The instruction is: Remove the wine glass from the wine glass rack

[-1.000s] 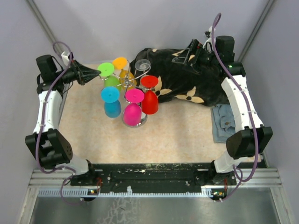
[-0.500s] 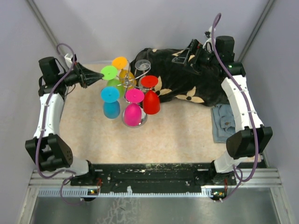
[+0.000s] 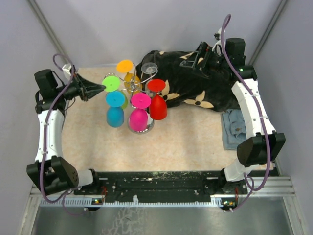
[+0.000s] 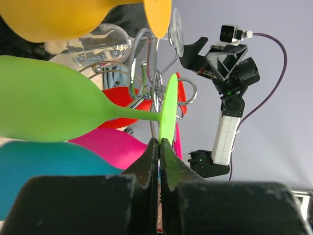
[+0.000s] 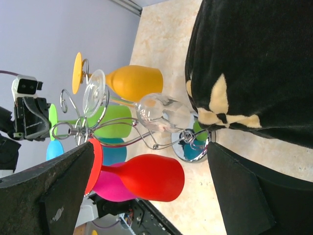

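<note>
The wine glass rack [image 3: 133, 86] is a silver wire stand with a round chrome base [image 5: 191, 147]. Several glasses hang upside down on it. My left gripper [image 3: 101, 87] is shut on the rim of the foot of the green wine glass [image 3: 111, 83], at the rack's left side. In the left wrist view my left gripper [image 4: 160, 143] pinches the green foot disc, and the green bowl [image 4: 49, 107] points left. Its stem lies by the hook wires [image 4: 157, 83]; I cannot tell if it still rests on a hook. My right gripper [image 3: 194, 61] is open and empty over the black cloth.
Orange [image 3: 125, 65], clear [image 3: 149, 67], red [image 3: 156, 105], magenta [image 3: 139, 119] and blue [image 3: 116, 115] glasses hang on the rack. A black cloth with cream flowers [image 3: 195, 90] lies behind and right of it. A blue-grey cloth [image 3: 234, 128] lies at the right edge.
My left gripper has swung toward the near side with the green glass foot in it, from beside the orange glass to just above the blue one. The right arm has not moved.
</note>
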{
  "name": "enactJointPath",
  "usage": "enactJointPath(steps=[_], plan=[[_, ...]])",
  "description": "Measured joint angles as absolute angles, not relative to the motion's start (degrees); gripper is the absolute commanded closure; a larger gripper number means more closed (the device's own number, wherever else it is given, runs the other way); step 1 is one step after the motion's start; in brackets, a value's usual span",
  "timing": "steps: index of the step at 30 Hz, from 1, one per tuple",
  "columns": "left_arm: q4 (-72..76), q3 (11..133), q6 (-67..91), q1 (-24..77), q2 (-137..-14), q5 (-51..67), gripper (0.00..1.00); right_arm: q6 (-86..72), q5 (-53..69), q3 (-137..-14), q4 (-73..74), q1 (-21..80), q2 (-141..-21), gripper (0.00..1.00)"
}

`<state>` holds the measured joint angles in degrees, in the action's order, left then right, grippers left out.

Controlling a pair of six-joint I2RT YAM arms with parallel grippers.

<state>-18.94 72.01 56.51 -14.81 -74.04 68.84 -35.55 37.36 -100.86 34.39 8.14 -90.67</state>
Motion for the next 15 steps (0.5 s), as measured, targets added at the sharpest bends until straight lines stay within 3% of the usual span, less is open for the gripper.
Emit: enactJointPath(steps=[15], plan=[[-21.02, 69.8, 54.5, -24.45, -70.59, 70.02, 1.0, -35.09, 37.65, -100.86, 34.39, 8.14, -90.67, 0.02]])
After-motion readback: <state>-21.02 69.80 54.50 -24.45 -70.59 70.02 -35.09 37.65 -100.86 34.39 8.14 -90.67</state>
